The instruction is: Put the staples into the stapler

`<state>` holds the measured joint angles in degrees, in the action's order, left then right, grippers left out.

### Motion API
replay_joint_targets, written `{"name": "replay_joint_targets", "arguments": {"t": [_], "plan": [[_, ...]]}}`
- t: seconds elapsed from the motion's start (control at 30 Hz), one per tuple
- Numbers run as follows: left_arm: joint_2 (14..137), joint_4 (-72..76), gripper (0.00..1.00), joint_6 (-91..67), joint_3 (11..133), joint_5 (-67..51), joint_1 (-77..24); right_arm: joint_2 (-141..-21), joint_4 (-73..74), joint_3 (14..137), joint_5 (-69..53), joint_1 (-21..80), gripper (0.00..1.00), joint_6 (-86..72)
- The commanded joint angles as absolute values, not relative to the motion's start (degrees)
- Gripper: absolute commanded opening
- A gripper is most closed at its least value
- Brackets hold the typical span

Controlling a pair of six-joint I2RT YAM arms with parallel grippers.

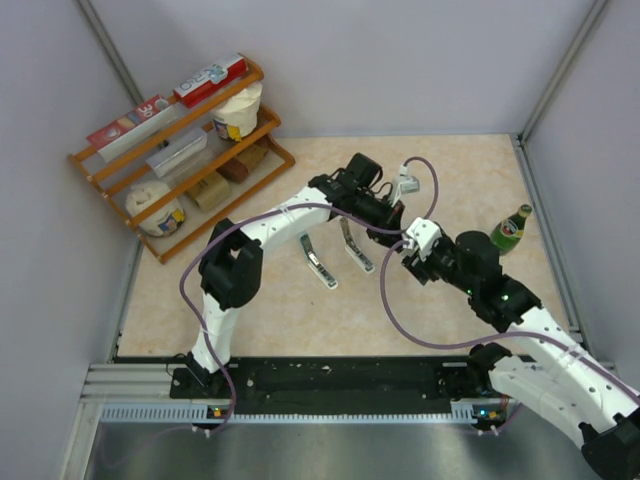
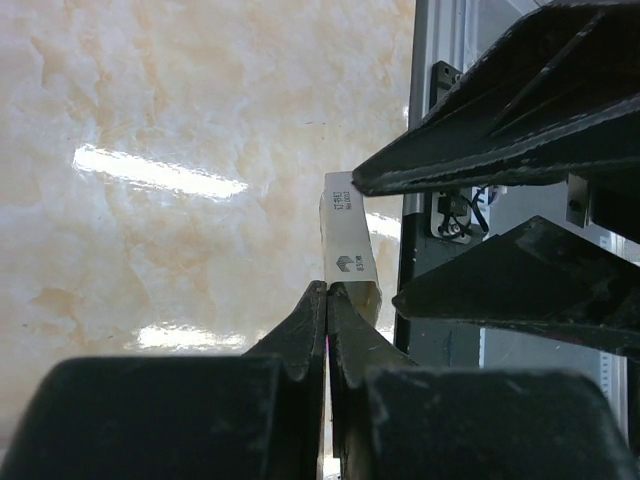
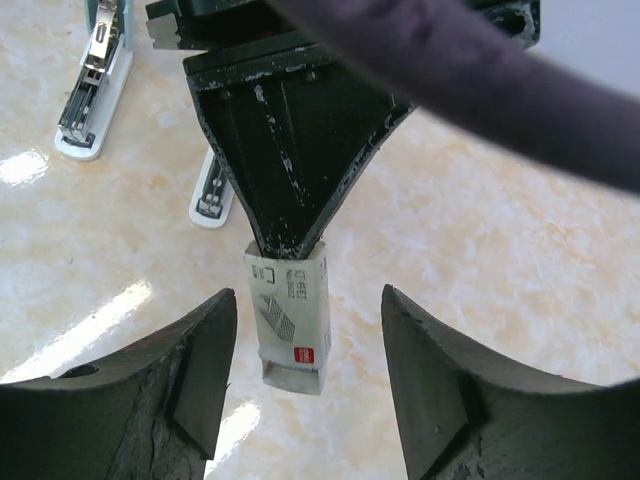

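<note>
Pinches the staples [image 3: 290, 320] by one end in the left gripper [image 2: 328, 290], fingers pressed tight on the small whitish packet, and holds it above the marbled table [image 3: 520, 260]. Flanks the packet with the right gripper [image 3: 308, 300], fingers spread wide, one on each side and neither touching. Shows two more things lying on the table beyond: a near stapler [image 3: 212, 190] and a far stapler [image 3: 95, 85].
</note>
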<state>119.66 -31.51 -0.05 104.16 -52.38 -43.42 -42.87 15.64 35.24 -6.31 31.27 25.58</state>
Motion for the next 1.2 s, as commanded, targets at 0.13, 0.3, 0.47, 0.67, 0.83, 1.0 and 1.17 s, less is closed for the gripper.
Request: {"name": "replay_joint_targets", "arguments": {"t": [0.13,0.3,0.47,0.67,0.83,1.0,1.17], "plan": [[117.60,-27.42,0.00,-5.27,106.09,-53.88,-38.76,-42.01,15.91,35.77,-3.87,30.15,0.62,28.91],[117.60,-26.90,0.00,-5.89,105.73,-55.19,-38.23,-45.17,15.12,36.12,-1.94,30.06,0.63,30.14],[117.51,-26.11,0.00,-6.94,105.12,-56.69,-38.15,-47.98,12.58,35.77,-1.32,29.79,0.65,31.11],[117.07,-24.79,0.00,-8.09,104.33,-57.92,-38.14,-50.36,7.74,34.63,-0.18,29.36,0.66,32.52],[117.16,-24.79,0.00,-8.17,104.06,-58.53,-38.14,-48.26,5.80,32.61,-0.18,29.27,0.64,33.75],[117.16,-23.91,0.00,-9.40,103.89,-59.59,-38.14,-47.20,5.01,31.20,-1.84,28.30,0.60,34.98],[117.33,-23.64,0.00,-9.58,103.71,-60.03,-38.15,-46.14,3.87,30.41,-2.72,28.13,0.54,35.94]]}}
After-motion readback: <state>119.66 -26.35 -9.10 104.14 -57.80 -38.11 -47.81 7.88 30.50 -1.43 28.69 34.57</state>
